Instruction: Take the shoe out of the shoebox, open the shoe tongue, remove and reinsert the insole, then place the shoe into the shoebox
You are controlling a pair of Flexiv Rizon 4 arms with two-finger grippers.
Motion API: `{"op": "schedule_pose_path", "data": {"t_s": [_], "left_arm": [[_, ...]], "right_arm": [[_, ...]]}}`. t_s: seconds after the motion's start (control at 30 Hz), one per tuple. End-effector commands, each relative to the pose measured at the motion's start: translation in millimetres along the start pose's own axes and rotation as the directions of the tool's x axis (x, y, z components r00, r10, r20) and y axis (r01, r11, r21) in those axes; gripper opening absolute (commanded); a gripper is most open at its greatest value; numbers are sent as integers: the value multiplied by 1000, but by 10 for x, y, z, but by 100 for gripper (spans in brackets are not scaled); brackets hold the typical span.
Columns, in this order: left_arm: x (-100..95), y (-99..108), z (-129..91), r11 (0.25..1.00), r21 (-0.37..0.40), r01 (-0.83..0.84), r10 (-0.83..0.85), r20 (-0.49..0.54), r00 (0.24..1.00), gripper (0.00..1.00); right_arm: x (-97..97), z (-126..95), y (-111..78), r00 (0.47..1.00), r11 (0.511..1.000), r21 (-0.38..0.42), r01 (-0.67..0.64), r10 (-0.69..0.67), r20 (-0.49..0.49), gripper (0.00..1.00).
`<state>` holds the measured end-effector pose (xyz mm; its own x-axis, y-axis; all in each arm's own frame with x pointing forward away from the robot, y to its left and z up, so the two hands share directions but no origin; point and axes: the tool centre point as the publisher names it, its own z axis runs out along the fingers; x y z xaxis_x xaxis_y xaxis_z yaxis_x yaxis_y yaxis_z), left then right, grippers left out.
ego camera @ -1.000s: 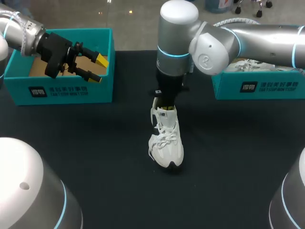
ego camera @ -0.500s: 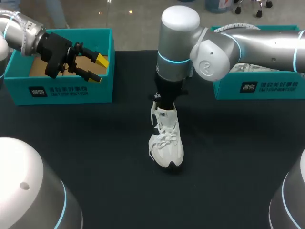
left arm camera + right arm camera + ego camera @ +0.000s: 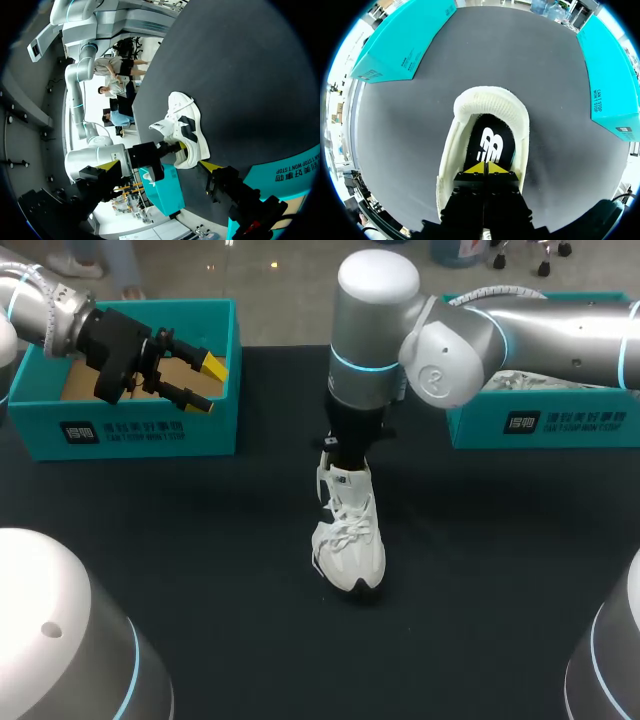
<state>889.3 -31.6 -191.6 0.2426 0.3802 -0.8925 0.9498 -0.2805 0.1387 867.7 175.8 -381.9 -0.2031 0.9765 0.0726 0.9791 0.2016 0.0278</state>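
A white shoe point(image 3: 350, 540) stands upright on the black table point(image 3: 230, 570), toe toward the front edge. My right gripper point(image 3: 343, 460) points down into its heel opening. In the right wrist view my right gripper point(image 3: 485, 167) is shut, its yellow tips together just over the black insole point(image 3: 489, 142) lying inside the shoe point(image 3: 451, 150). My left gripper point(image 3: 190, 382) hangs open above the left teal shoebox point(image 3: 130, 425), holding nothing. In the left wrist view the shoe point(image 3: 185, 131) lies ahead of my left gripper point(image 3: 160, 167).
A second teal shoebox point(image 3: 540, 420) stands at the back right with white contents point(image 3: 520, 375) in it. The left shoebox shows a brown cardboard floor point(image 3: 85, 385). Bare black table surrounds the shoe on all sides.
My right arm shifted slightly over the shoe's heel a second ago and is moving slowly now. The shoe and my left arm have not moved.
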Motion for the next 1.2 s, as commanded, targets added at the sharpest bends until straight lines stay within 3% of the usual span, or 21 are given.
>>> {"op": "schedule_pose_path", "data": {"t_s": [0.03, 0.13, 0.27, 0.37, 0.7, 0.93, 1.2], "left_arm": [[3, 8, -3, 1000, 3, -1, 1, -2, 1000, 100], [3, 8, -3, 1000, 3, -1, 1, -2, 1000, 100], [3, 8, -3, 1000, 3, -1, 1, -2, 1000, 100], [3, 8, -3, 1000, 3, -1, 1, -2, 1000, 100], [3, 8, -3, 1000, 3, -1, 1, -2, 1000, 100], [3, 8, -3, 1000, 3, -1, 1, -2, 1000, 100], [3, 8, -3, 1000, 3, -1, 1, -2, 1000, 100]], "right_arm": [[16, -114, 59, 992, 990, 103, -94, 84, 95, 0], [43, -156, 54, 959, 982, 95, -163, 135, 248, 0], [48, -174, 17, 955, 977, 110, -181, 148, 258, 0], [39, -118, -8, 932, 970, 119, -213, 165, 322, 0], [20, -148, -108, 927, 943, 184, -276, 211, 308, 0], [18, -230, -187, 948, 938, 223, -264, 211, 238, 0], [80, -288, -257, 949, 932, 253, -258, 196, 245, 0]]}}
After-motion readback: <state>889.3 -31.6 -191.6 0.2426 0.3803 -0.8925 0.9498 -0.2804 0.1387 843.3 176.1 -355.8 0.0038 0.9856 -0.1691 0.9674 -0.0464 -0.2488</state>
